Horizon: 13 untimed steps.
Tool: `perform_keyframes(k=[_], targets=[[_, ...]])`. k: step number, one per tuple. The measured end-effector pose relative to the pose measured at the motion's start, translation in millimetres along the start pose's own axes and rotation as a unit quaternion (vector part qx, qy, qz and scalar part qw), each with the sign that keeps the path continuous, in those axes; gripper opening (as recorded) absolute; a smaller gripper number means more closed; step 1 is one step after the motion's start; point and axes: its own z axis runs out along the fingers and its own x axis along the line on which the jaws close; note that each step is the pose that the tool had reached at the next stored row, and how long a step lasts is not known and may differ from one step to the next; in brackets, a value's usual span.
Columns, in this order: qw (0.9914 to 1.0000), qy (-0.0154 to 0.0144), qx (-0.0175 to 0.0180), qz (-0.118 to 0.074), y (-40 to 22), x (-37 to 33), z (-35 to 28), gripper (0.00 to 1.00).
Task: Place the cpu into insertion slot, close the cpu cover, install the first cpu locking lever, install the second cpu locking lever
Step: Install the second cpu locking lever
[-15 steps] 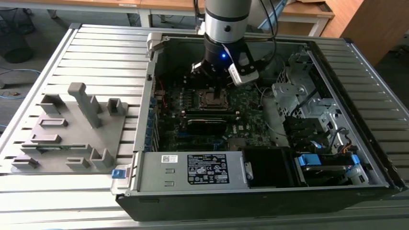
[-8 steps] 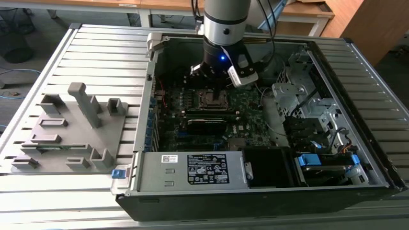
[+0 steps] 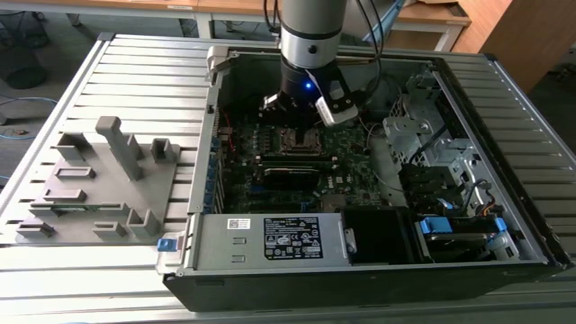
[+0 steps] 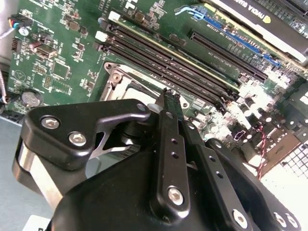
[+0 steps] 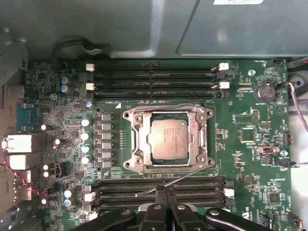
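The first wrist view looks straight down on the motherboard. The cpu lies flat in the insertion slot with its dull metal top showing, and the cpu cover frames it, lying down around the chip. One thin wire locking lever runs along the side of the socket nearest the upper pair of memory slots; the other locking lever slants away from the socket toward the gripper, its end just beside the fingertips. The fingers are pressed together, with nothing visibly pinched between them.

In the second wrist view the gripper appears from behind, its closed tips in front of the socket frame, which hides the chip.

The exterior view shows the arm reaching down into the open computer case, the gripper hovering just above the socket. On the exterior view's left a grey fixture plate sits on the slatted table.
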Motion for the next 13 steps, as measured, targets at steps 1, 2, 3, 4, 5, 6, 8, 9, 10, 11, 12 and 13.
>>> perform_keyframes(k=[1,2,3,4,5,6,8,9,10,11,12,13], targets=[[1.00000,-0.0001,-0.0001,-0.002,-0.1,0.4,1.1,0.11],[0.99999,-0.0002,-0.0002,-0.003,-0.1,0.8,2.1,0.11],[0.99998,-0.0002,-0.0002,-0.006,-0.2,1.0,3.0,0.11],[0.99996,-0.0003,-0.0004,-0.009,-0.2,1.1,3.7,0.11],[0.99993,-0.0002,-0.0005,-0.012,-0.2,1.2,4.2,0.11],[0.99990,-0.0001,-0.0005,-0.014,-0.2,1.3,4.5,0.11],[0.99986,0.0000,-0.0005,-0.017,-0.3,1.3,4.5,0.11],[0.99986,0.0000,-0.0006,-0.017,-0.2,1.3,4.6,0.11],[0.99986,0.0000,-0.0006,-0.017,-0.2,1.3,4.7,0.11],[0.99986,-0.0001,-0.0007,-0.017,-0.2,1.3,4.7,0.11],[0.99986,0.0000,-0.0007,-0.017,-0.2,1.3,4.7,0.11],[0.99986,-0.0001,-0.0007,-0.017,-0.2,1.3,4.7,0.11]])
